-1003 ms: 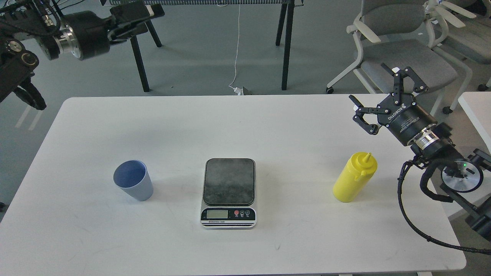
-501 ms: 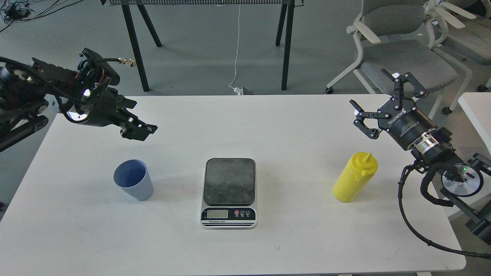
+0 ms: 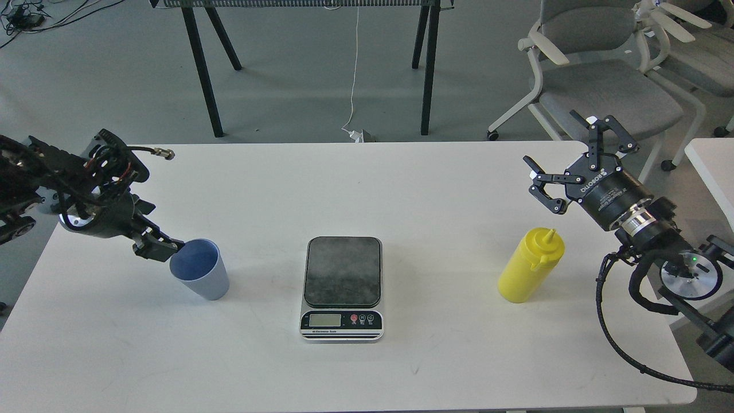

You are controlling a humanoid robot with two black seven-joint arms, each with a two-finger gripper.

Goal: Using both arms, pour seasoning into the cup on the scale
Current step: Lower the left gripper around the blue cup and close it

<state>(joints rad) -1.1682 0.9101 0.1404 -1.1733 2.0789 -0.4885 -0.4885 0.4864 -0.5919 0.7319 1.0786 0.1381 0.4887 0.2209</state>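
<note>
The light-blue cup [image 3: 199,276] stands upright on the white table [image 3: 401,183], left of the scale [image 3: 342,287], whose dark platform is bare. The yellow seasoning bottle [image 3: 530,265] stands upright to the right of the scale, with its nozzle cap on. My left gripper [image 3: 162,247] is low at the cup's left rim, touching it or just beside it. It looks dark, and I cannot tell its fingers apart. My right gripper [image 3: 557,146] is wide open and empty. It is in the air behind and a little right of the bottle.
Grey office chairs [image 3: 602,86] stand behind the table's right corner. A second white table [image 3: 714,166] is at the right edge. Black stand legs [image 3: 427,69] and a white cable [image 3: 352,86] are on the floor behind the table.
My left arm has swung down from high at the back left to the cup's left rim. My right gripper has hardly moved. The cup, scale and bottle stay in place.
</note>
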